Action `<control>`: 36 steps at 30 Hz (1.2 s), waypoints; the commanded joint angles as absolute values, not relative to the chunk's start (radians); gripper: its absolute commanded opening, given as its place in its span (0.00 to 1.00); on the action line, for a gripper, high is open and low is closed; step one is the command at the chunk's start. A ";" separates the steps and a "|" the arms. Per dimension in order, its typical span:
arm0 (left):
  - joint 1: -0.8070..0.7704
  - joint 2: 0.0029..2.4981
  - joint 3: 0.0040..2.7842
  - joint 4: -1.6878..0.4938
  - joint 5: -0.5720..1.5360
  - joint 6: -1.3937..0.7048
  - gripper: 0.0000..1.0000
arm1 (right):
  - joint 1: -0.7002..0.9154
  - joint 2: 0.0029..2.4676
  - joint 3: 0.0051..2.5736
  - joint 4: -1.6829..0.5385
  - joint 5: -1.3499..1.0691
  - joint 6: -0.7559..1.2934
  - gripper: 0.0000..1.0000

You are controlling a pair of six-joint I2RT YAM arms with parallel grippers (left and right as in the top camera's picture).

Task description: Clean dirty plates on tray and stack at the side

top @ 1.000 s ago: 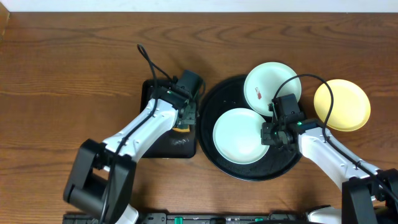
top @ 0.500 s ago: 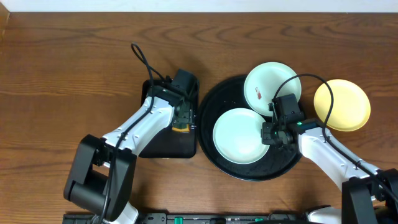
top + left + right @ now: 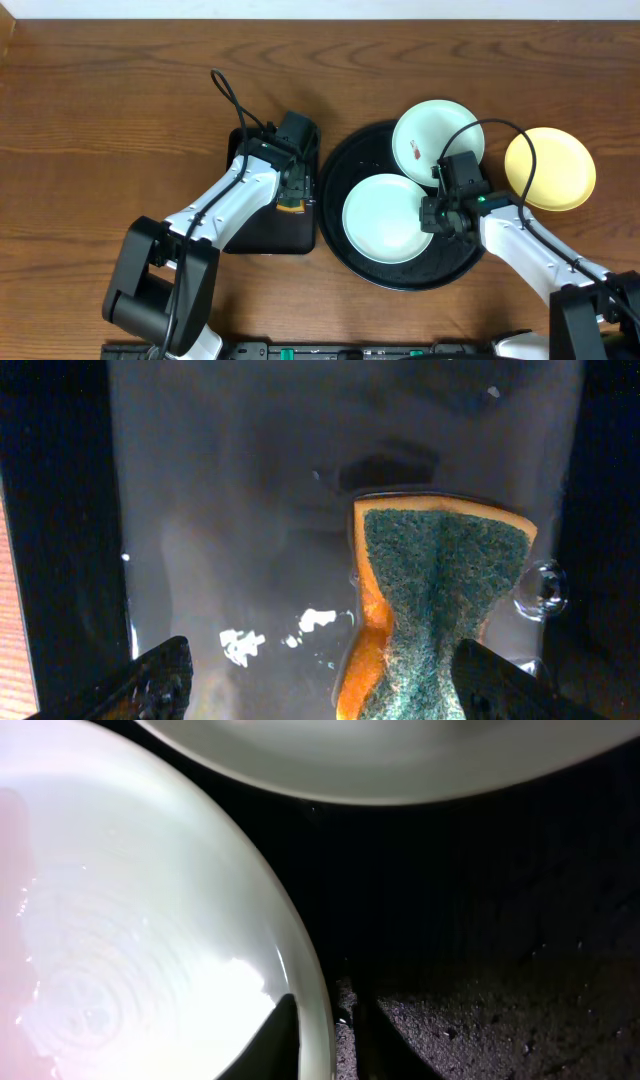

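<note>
Your left claw (image 3: 330, 678) has just sprung wide, leaving the sponge (image 3: 440, 600) lying in the wet rectangular tray (image 3: 262, 235) (scrubbing done, I'd judge). Your right claw (image 3: 320, 1035) is closing on the rim of the mint plate (image 3: 385, 218), which lies in the round tray (image 3: 336, 160), probably ready for stacking.

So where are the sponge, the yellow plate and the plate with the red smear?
sponge (image 3: 445, 600): left wrist view, on its green scrubbing face.
yellow plate (image 3: 550, 168): overhead view, its middle.
smeared plate (image 3: 430, 128): overhead view, its bare middle.
</note>
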State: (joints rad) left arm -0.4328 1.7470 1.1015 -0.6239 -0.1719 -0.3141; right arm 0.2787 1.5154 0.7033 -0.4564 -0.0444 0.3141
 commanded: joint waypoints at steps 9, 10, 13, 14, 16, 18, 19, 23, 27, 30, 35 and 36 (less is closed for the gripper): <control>-0.429 1.749 1.098 -0.626 -0.196 -0.311 0.85 | 0.277 1.497 0.706 -0.456 -0.035 0.312 0.01; -0.429 1.749 1.098 -0.626 -0.196 -0.311 0.85 | 0.276 1.487 0.720 -0.470 -0.035 0.311 0.01; -0.429 1.749 1.098 -0.627 -0.196 -0.311 0.92 | 0.277 1.456 0.760 -0.494 -0.034 0.288 0.01; -0.429 1.749 1.098 -0.626 -0.196 -0.311 0.92 | 0.277 1.444 0.778 -0.505 -0.034 0.281 0.01; -0.429 1.749 1.098 -0.626 -0.196 -0.311 0.91 | 0.277 1.420 0.818 -0.539 -0.034 0.279 0.01; -0.429 1.749 1.098 -0.626 -0.196 -0.311 0.92 | 0.277 1.393 0.862 -0.587 -0.022 0.279 0.01; -0.429 1.749 1.098 -0.626 -0.196 -0.311 0.92 | 0.277 1.382 0.881 -0.608 -0.007 0.278 0.01; -0.429 1.749 1.098 -0.626 -0.196 -0.311 0.92 | 0.288 1.345 0.945 -0.679 0.109 0.263 0.01; -0.429 1.750 1.098 -0.626 -0.196 -0.311 0.92 | 0.331 1.320 0.979 -0.693 0.236 0.252 0.01; -0.429 1.749 1.098 -0.627 -0.196 -0.311 0.92 | 0.379 1.319 0.992 -0.692 0.303 0.240 0.01; -0.429 1.749 1.098 -0.626 -0.196 -0.311 0.92 | 0.476 1.319 0.993 -0.689 0.500 0.225 0.01; -0.429 1.749 1.098 -0.626 -0.196 -0.311 0.93 | 0.496 1.319 0.993 -0.688 0.547 0.222 0.01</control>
